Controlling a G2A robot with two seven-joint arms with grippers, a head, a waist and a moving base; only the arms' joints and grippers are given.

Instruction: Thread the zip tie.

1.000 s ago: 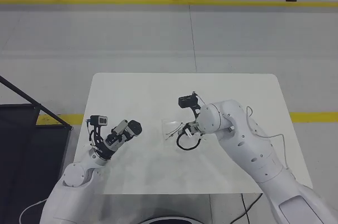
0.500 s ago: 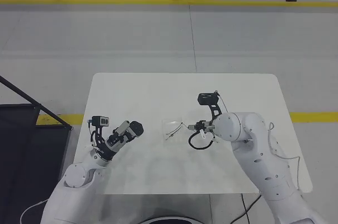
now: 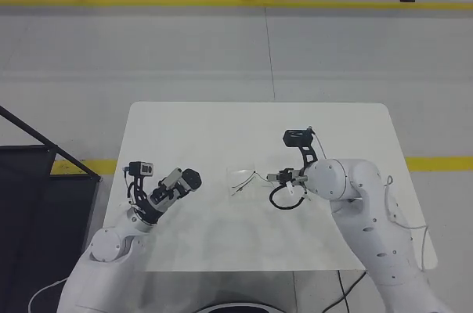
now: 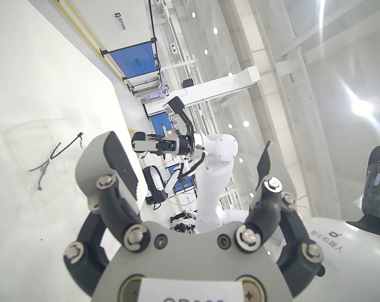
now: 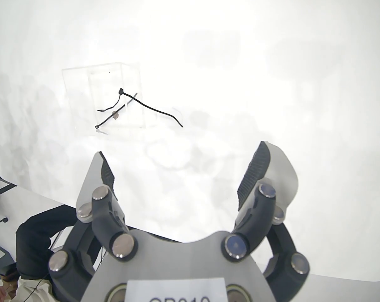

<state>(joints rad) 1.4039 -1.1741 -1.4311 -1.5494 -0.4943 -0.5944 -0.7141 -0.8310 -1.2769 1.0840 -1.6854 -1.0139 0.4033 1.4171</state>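
Note:
Thin black zip ties lie in a small clear box near the middle of the white table. In the right wrist view one zip tie hangs out over the clear box's edge onto the table, and a second zip tie lies inside. My right gripper is open and empty just to the right of the box. My left gripper is open and empty to the left of the box, raised off the table. The left wrist view shows the zip ties and the right gripper farther off.
A dark frame and panel stand beside the table's left edge. A black cable loop hangs under the right wrist. Bare tabletop lies around the box on all sides.
My right arm has drawn back to the right, away from the box, with its gripper still empty. The left arm and the zip ties have stayed put.

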